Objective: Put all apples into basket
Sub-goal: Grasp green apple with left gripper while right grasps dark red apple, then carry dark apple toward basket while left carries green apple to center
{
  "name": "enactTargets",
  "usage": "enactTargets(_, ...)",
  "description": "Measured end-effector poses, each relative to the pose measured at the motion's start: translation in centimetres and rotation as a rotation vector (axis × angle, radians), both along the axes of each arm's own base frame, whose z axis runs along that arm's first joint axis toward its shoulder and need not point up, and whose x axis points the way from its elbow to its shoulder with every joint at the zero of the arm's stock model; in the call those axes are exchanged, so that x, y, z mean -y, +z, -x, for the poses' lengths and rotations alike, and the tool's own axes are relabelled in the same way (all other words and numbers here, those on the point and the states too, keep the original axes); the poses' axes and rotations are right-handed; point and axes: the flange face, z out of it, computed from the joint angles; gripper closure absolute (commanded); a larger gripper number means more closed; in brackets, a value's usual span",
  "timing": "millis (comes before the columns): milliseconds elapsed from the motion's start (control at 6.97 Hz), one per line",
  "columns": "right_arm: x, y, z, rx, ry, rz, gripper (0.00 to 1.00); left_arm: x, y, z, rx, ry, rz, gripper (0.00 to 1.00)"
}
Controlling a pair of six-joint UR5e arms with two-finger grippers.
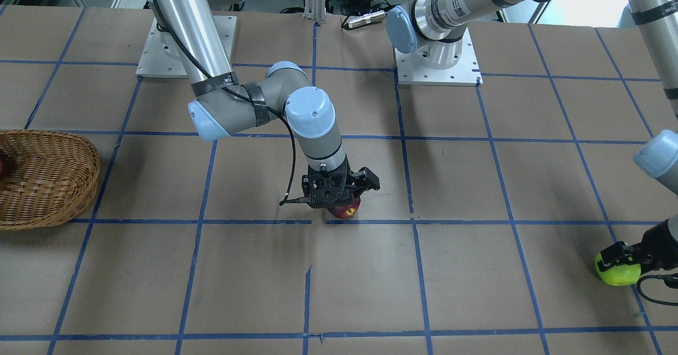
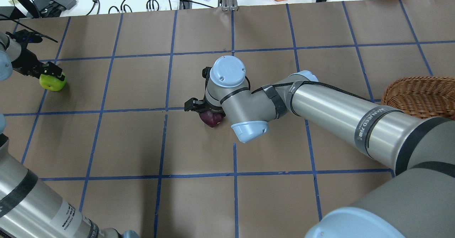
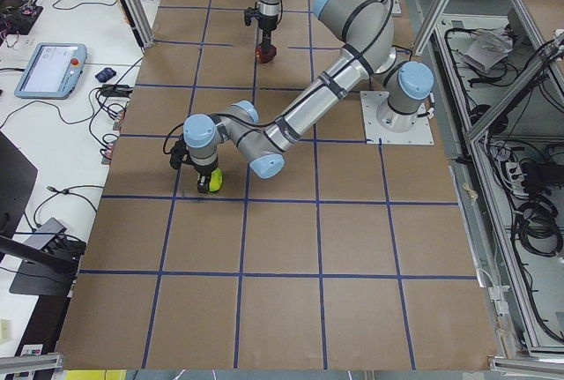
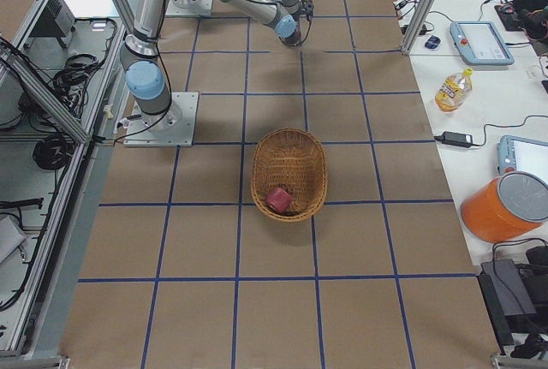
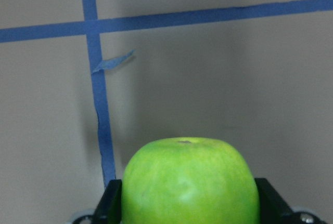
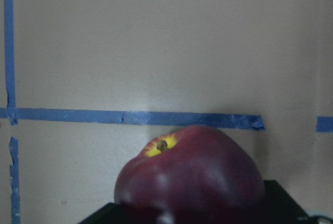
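Your right gripper (image 1: 341, 202) stood straight down at the middle of the table (image 1: 476, 281), its jaws spread wide open around the dark red apple (image 1: 347, 211) with the yellow patch round its stem, which sat on the table or just above it; I could not tell which. Your left gripper (image 1: 624, 262) was far out at the robot's left end, its pads (image 5: 110, 203) still wide apart around the green apple (image 5: 190, 177). From the right gripper the basket (image 4: 289, 132) lay well off toward the robot's right, its long axis running along the table toward that gripper, with one reddish apple (image 4: 278, 199) already in it. So you had the right arm (image 2: 337, 117) much the nearer; I judged its carry a plain sideways sweep, while the left arm (image 3: 291, 120) would have to cross the whole table, past the right one
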Motion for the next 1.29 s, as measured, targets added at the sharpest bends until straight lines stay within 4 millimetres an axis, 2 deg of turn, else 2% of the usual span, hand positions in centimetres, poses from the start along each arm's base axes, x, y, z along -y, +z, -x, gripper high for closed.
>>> enactTargets(144, 0.0, -0.2, -0.2, 0.000, 0.004, 0.000, 0.00, -0.3, 1.5, 0.4, -0.018, -0.001, -0.026, 1.00)
enactTargets(431, 0.0, -0.4, -0.5, 0.014, 0.010, 0.004, 0.00, -1.8, 6.0, 2.4, -0.074, 0.015, -0.098, 1.00)
enactTargets(574, -0.1, -0.4, -0.8, 0.028, 0.018, 0.003, 0.15, -2.5, 8.4, 4.7, -0.096, 0.053, -0.128, 1.00)
enactTargets(861, -0.1, -0.2, -0.9, 0.037, 0.054, 0.021, 0.54, -2.9, 11.7, 11.9, -0.111, 0.110, -0.154, 1.00)
enactTargets(1005, 0.0, -0.1, -0.9, 0.036, 0.072, 0.028, 0.62, -3.1, 12.6, 14.1, -0.115, 0.128, -0.153, 1.00)
enactTargets(1292, 0.2, 0.1, -0.6, 0.035, 0.078, 0.031, 0.69, -3.6, 13.8, 15.9, -0.132, 0.160, -0.157, 1.00)
